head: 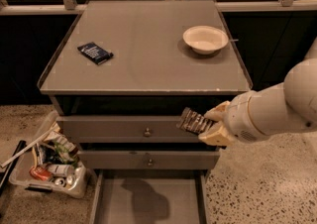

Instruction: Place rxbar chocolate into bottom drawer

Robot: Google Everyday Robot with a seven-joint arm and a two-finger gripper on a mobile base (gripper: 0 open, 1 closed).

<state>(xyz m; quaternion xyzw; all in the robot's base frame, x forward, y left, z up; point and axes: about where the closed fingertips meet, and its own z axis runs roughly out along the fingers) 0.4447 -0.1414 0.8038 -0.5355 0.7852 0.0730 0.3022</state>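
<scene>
My gripper [210, 125] is shut on the rxbar chocolate [194, 121], a dark bar with white lettering, and holds it in front of the top drawer's face, to the right of its knob. The white arm reaches in from the right. The bottom drawer [148, 200] is pulled open below, a wide grey tray, and the bar hangs above its right half. A shadow falls on the drawer's floor.
A dark blue flat packet [95, 52] lies at the cabinet top's left. A white bowl [205, 38] sits at its right back. Two upper drawers with knobs [147, 132] are closed. A clear bin of clutter [49, 161] stands on the floor at left.
</scene>
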